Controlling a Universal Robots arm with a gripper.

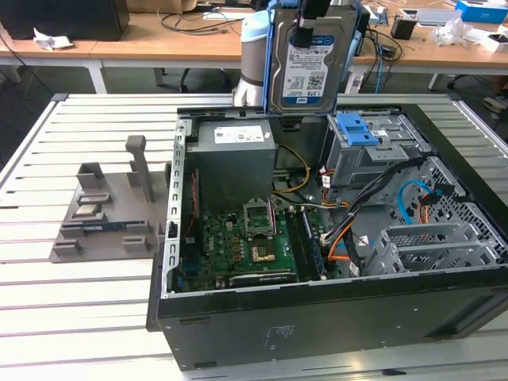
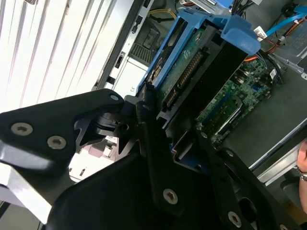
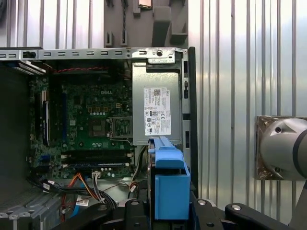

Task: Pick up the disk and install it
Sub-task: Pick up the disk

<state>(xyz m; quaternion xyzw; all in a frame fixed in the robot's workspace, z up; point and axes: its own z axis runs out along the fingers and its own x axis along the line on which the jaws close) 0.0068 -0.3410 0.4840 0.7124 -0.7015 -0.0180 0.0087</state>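
The disk (image 1: 309,67) hangs upright above the back of the open computer case (image 1: 317,317), its blue-and-white label facing the exterior camera. My gripper (image 1: 306,32) is shut on it from above, one black finger lying over the label. In both wrist views the black fingers (image 2: 144,120) clamp the disk (image 2: 192,67) by its faces, and its blue rail (image 3: 170,187) points down toward the case. The disk is over the gap between the grey power supply (image 1: 234,151) and the drive cage with the blue latch (image 1: 361,131), clear of both.
The case lies open on a white slatted table (image 1: 63,317), showing the green motherboard (image 1: 246,246), loose cables (image 1: 349,230) and a metal bracket (image 1: 432,246). A grey fixture (image 1: 103,206) stands at the exterior view's left. A cluttered desk (image 1: 159,36) runs behind.
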